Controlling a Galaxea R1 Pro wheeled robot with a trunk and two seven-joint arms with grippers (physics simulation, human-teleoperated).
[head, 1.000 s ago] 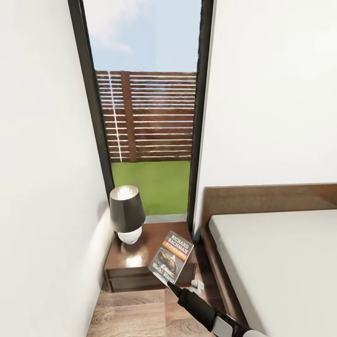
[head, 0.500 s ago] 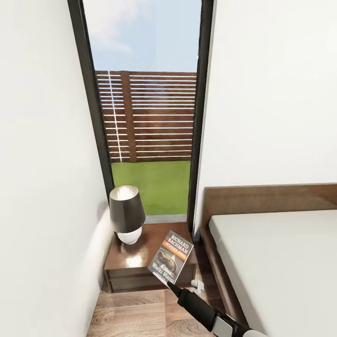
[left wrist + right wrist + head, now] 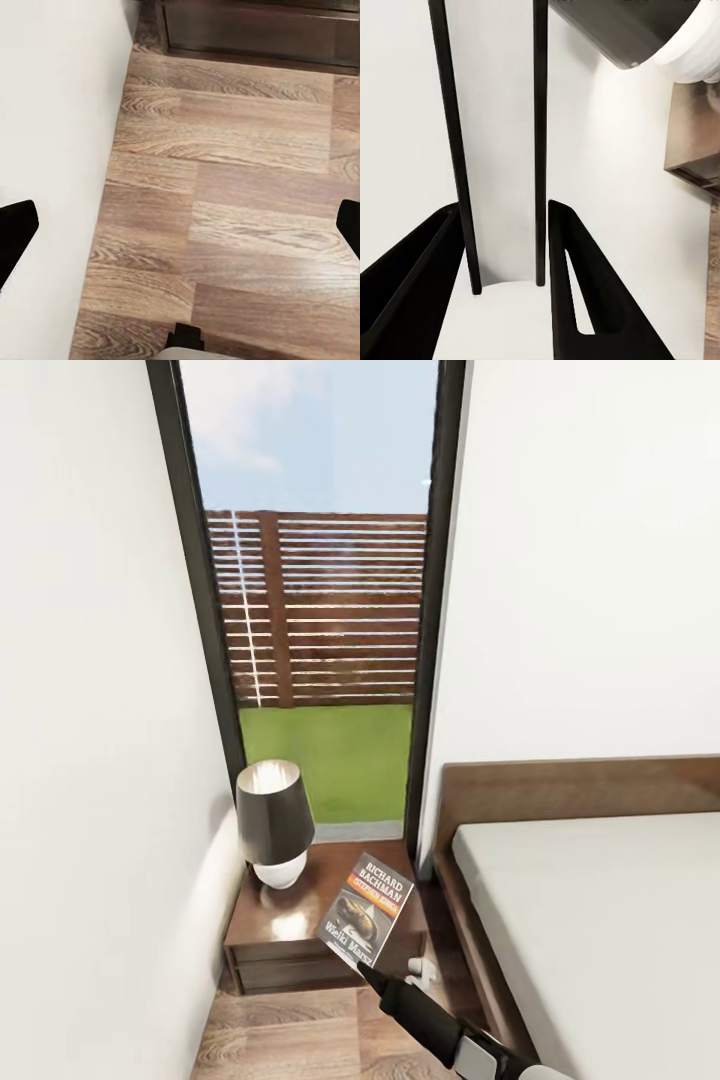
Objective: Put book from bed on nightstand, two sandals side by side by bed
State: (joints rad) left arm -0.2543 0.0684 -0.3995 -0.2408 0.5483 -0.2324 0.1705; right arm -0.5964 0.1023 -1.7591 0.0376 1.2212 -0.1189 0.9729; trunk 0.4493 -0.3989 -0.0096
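Here the book [image 3: 366,910] is off the bed [image 3: 600,930] and gripped at its lower edge by the right hand [image 3: 362,966], which holds it tilted, cover toward the camera, in front of the near right part of the nightstand [image 3: 300,920]; whether it is above the top or just short of its front edge cannot be told, and it does not appear to rest on the wood. In the right wrist view the two dark fingers [image 3: 577,285] close on the thin edge of the book [image 3: 499,150], with the lamp [image 3: 660,37] beyond. The left hand [image 3: 180,225] hangs over the plank floor [image 3: 225,187] near the nightstand's base, its fingertips wide apart and holding nothing. By judgement, the first half of the task is well advanced: the book is lifted and carried to the nightstand, and it remains to set it flat on the free top beside the lamp [image 3: 272,820] and release it. The sandal half is judged not yet started, with no blue sandal in these views. Count: one book, one nightstand, one lamp, one bed, and one window.
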